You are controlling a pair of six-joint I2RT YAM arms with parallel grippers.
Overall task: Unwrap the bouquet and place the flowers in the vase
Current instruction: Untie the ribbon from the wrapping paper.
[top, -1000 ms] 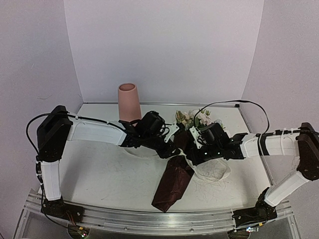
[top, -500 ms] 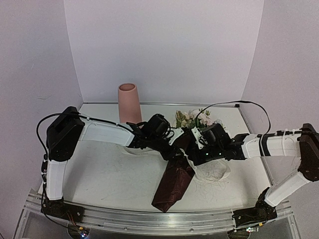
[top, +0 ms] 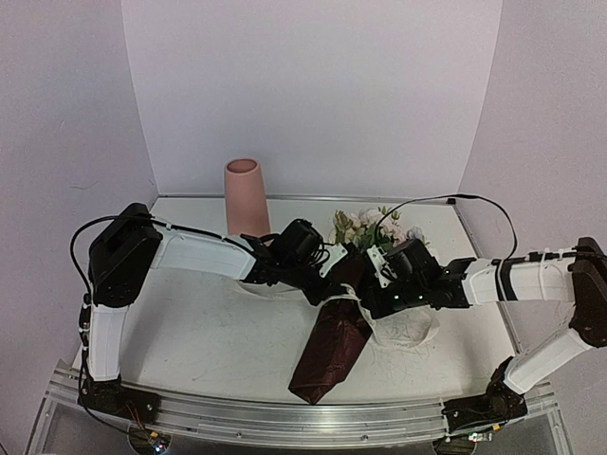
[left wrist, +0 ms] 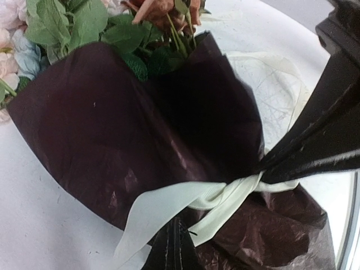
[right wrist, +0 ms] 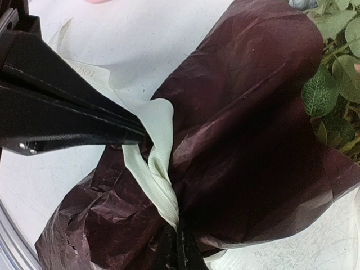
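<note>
In the top view the bouquet lies on the tabletop, with its long axis running from the wrapped stems at 7 o'clock to the flowers at 1 o'clock. Both grippers pinch the ribbon at its waist, the left gripper from 10 o'clock and the right gripper from 3 o'clock. The vase stands at 11 o'clock, nearer the left arm.

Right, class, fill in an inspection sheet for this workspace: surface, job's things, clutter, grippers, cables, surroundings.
surface: white table, scuffed.
job's things: bouquet lying in dark red paper, cream ribbon tied; flowers at its far end; vase upright at the back.
clutter: none.
grippers: left gripper shut on the ribbon; right gripper shut on the ribbon.
cables: black cable arching over the right arm.
surroundings: pale walls; metal rail at the near edge.
</note>
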